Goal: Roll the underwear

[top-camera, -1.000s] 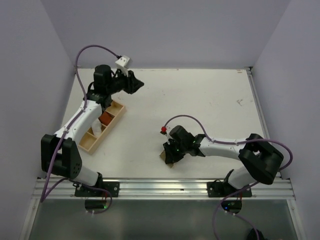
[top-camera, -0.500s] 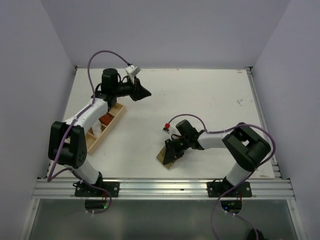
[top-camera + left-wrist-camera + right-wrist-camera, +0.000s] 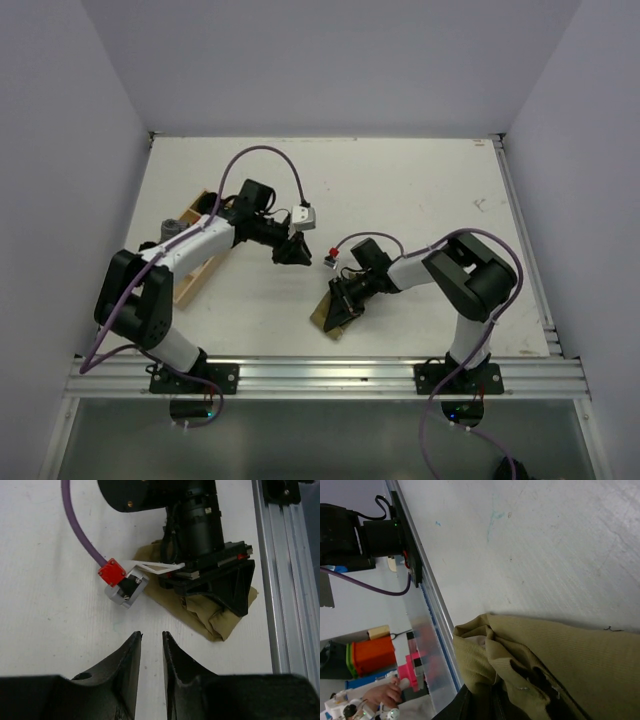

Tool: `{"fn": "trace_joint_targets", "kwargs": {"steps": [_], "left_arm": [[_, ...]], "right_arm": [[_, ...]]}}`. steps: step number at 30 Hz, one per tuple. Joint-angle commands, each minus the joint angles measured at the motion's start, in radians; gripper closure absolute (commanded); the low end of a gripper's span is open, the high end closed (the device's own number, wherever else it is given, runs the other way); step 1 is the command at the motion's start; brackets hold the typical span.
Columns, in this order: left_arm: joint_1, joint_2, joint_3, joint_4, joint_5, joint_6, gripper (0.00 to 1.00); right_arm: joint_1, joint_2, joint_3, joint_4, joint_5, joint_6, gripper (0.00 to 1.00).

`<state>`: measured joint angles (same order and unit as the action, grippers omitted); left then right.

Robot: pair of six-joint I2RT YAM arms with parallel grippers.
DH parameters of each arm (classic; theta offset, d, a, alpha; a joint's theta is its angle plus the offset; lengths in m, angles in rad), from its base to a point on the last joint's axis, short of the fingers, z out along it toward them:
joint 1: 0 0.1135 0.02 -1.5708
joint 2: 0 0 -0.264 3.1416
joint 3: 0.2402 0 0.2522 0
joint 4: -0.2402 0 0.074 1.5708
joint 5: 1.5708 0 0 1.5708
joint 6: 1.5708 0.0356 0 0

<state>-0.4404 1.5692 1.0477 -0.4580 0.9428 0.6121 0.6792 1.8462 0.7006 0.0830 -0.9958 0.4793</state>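
Note:
The underwear (image 3: pixel 326 320) is a bunched olive-khaki cloth lying near the table's front edge. My right gripper (image 3: pixel 345 303) presses down on it, shut on the underwear. In the right wrist view its folds (image 3: pixel 545 650) drape over and hide most of the dark fingers (image 3: pixel 470 707). My left gripper (image 3: pixel 298 253) hovers over the bare table a short way to the upper left of the cloth. In the left wrist view it (image 3: pixel 151 635) stands open by a narrow gap with nothing between its fingers, and the underwear (image 3: pixel 212 620) lies ahead under the right gripper's black body.
A wooden compartment tray (image 3: pixel 192 283) lies at the left under the left arm, with a grey item (image 3: pixel 172 228) at its far end. An aluminium rail (image 3: pixel 330 372) runs along the front edge. The right wrist camera's cable and red-tagged mount (image 3: pixel 112 572) hang close to the left fingertips.
The left arm has swung from the back left above the tray to the middle of the table, close to the right gripper. The right gripper has stayed on the underwear while its arm folded inward.

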Motion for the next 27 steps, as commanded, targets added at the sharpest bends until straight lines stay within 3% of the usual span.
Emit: {"fn": "trace_joint_targets", "kwargs": {"steps": [1,5,8,15,27], "left_arm": [[-0.024,0.034,0.009,-0.091,0.096,0.218,0.72],[-0.04,0.127,0.038,-0.217,0.116,0.352,0.71],[-0.078,0.176,0.054,-0.223,0.126,0.377,0.7],[-0.152,0.222,0.046,-0.203,0.128,0.391,0.7],[-0.23,0.184,-0.041,-0.171,0.137,0.377,0.65]], "right_arm": [[-0.006,0.045,0.002,0.04,-0.003,0.015,0.87],[-0.009,0.06,0.008,0.057,-0.018,0.019,0.86],[-0.02,0.079,0.01,0.055,-0.043,0.009,0.86],[-0.046,0.105,-0.013,0.129,-0.06,0.042,0.86],[-0.066,0.117,-0.004,0.116,-0.057,0.031,0.85]]}}
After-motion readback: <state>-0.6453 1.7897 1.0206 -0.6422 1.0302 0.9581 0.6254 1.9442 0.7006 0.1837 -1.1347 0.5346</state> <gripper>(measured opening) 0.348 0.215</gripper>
